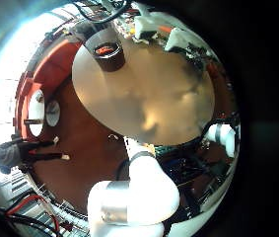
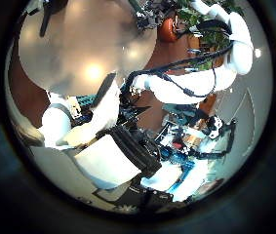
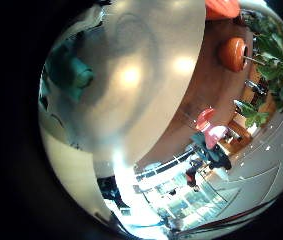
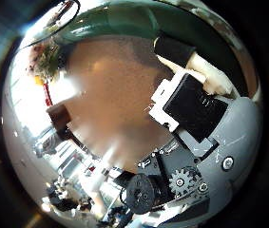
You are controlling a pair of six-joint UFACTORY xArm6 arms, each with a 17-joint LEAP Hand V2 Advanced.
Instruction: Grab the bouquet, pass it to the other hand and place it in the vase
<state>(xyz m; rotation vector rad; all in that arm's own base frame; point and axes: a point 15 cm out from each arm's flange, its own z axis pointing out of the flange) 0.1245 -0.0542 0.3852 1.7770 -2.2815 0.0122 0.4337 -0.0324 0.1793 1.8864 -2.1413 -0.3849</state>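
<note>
Above the round table (image 1: 149, 94), both hands are hovering with nothing held; finger positions cannot be told. Bouquet (image 4: 47, 59) lying untouched; reaching and grasping it seemingly comes next.

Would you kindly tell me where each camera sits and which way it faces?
Left little finger side: left palm, down on table and vase; left arm at edge.
Left thumb side: same palm, toward table's rim; left hand fills the middle.
Right little finger side: right palm, close over tabletop; no body clear.
Right thumb side: right palm, across table to bouquet; right hand beside.
Shared: the table.
</note>
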